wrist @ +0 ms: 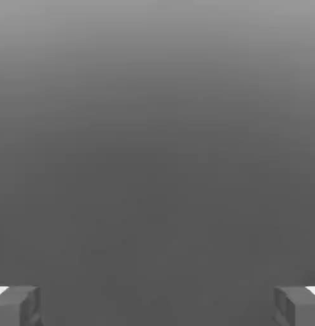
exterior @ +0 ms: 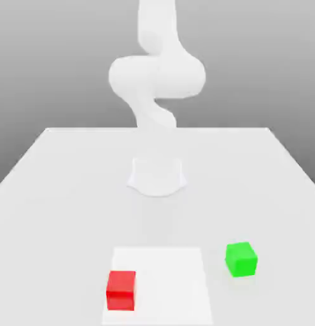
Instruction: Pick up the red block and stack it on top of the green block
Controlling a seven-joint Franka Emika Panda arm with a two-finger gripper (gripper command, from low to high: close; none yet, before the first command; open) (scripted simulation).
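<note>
In the exterior view, the red block (exterior: 121,291) is seen upright on the white patch (exterior: 163,286), near that patch's edge on the exterior view's left. The green block (exterior: 241,260) is seen on the table (exterior: 58,216), off the patch toward the exterior view's right, well apart from the red one and turned at a different angle. The arm (exterior: 157,76) is seen raised behind both blocks, its base (exterior: 157,177) set on the table; neither block is touched. In the hand view, the gripper (wrist: 157,307) is seen with its two fingers standing wide apart, nothing held between them; a plain grey ground is seen beyond. Judged from this, the task is at its start, and an approach to the red block is called for. Risks noted: if the descent is made off-centre, a block top may be struck by a fingertip and the block pushed or tipped. If the fingers are not squared to the red faces, the block may be twisted or pinched at a corner as they are closed. At stacking, the green block's turned pose may be mismatched, so that overhang results; by too early a release, the red block may be dropped and toppled.
</note>
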